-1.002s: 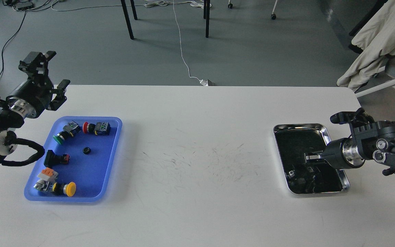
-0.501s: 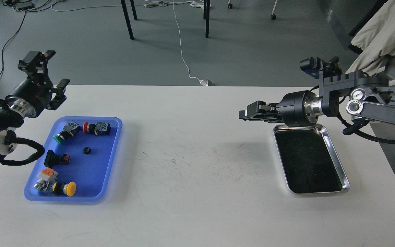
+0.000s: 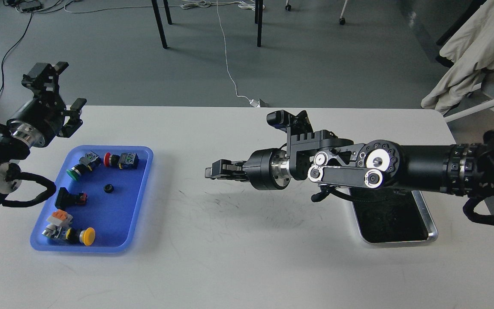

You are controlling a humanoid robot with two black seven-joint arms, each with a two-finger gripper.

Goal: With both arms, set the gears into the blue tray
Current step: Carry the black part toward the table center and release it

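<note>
Item: right pincer (image 3: pixel 212 170), extended level above mid-bench, tips toward the blue tray (image 3: pixel 142 189); fingers seen edge-on and close together, so whether it pinches a gear cannot be told. Item: left pincer (image 3: pixel 64 92), spread wide, raised beyond the tray's far left corner, holding nothing. Item: one gear (image 3: pixel 109 188), black, lying on the tray floor near its middle. Item: push-button switches in the same tray, green (image 3: pixel 78 168) and red (image 3: pixel 118 159) at the far end, black (image 3: pixel 70 198) at the left wall, yellow (image 3: pixel 73 232) at the near end. Item: steel tray (image 3: pixel 428 219), on the right of the white bench (image 3: pixel 247 257), partly hidden under the right arm. Handling note: the step appears to be carriage across to the tray; best to cross the raised rim with clearance and release low over the bare blue floor right of the lying gear, since a round gear may roll. Obstructions: the switches crowd the left and far parts; the path between is bare.
</note>
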